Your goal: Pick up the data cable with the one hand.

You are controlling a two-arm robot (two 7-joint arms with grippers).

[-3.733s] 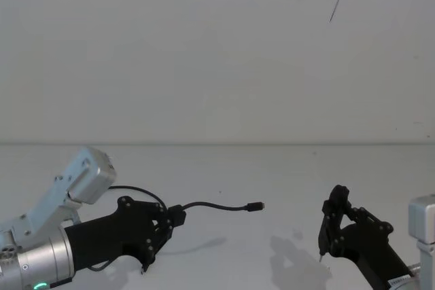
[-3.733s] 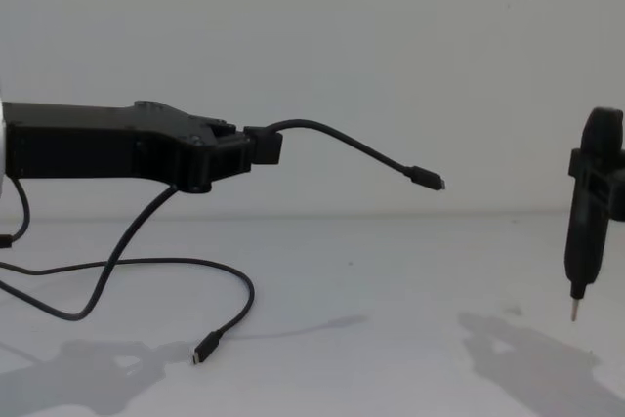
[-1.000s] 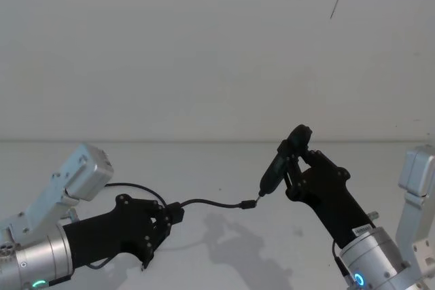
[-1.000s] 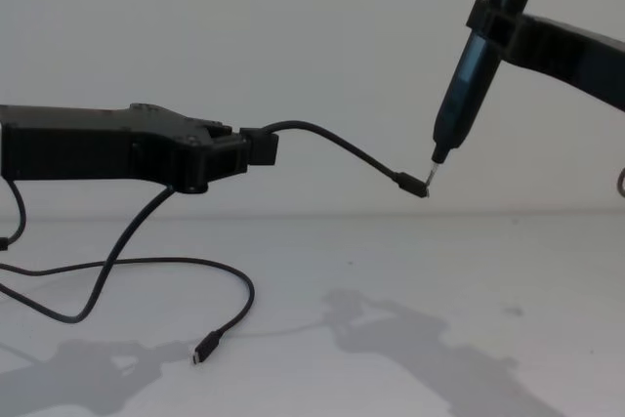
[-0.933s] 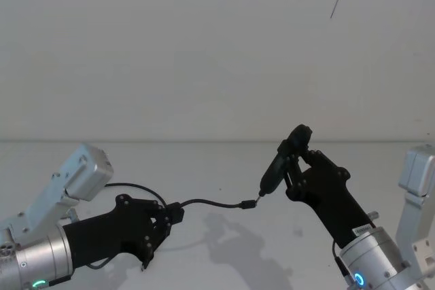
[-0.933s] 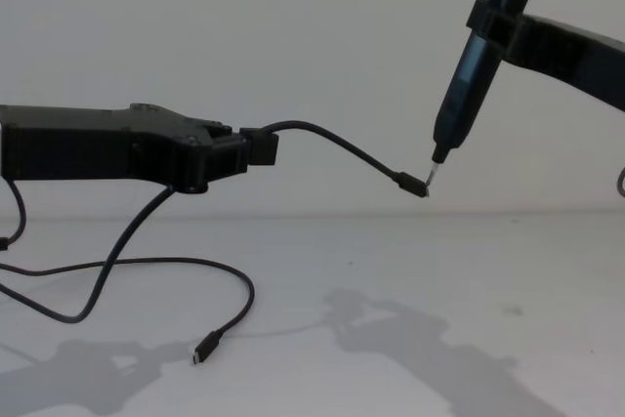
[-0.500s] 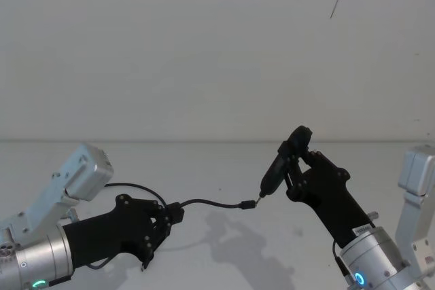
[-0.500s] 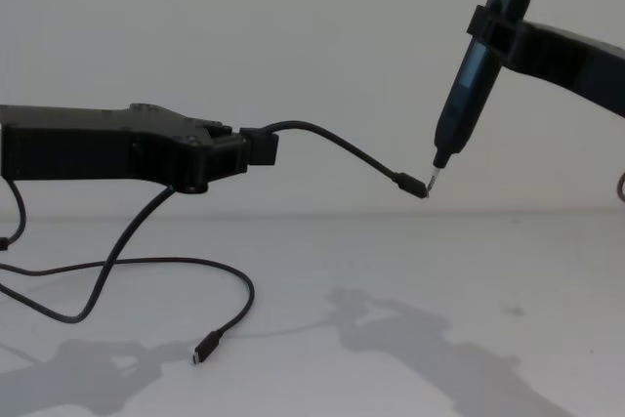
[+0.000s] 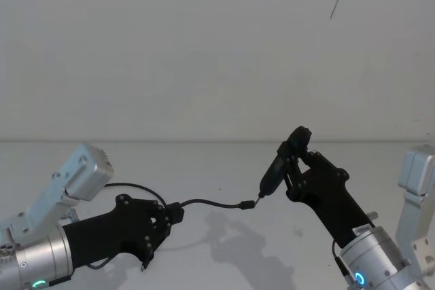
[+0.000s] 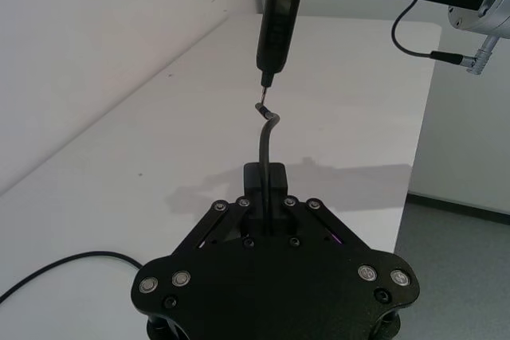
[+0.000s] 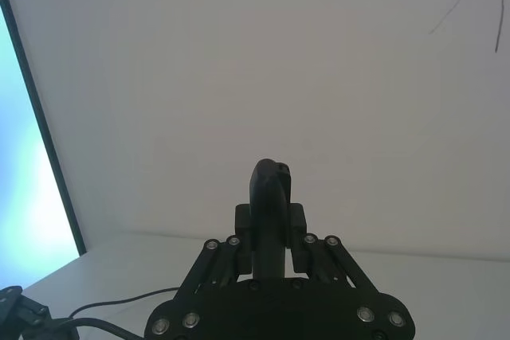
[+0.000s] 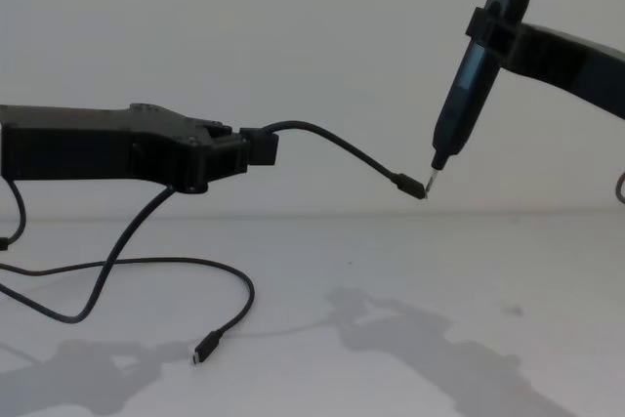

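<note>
My left gripper (image 12: 256,147) is clamped on the data cable (image 12: 332,148), holding it above the tabletop (image 12: 410,319); its free plug juts toward my right side while the rest droops onto the surface. My right gripper (image 9: 293,161) grips a pen-shaped tool (image 12: 474,75), tip touching that plug
</note>
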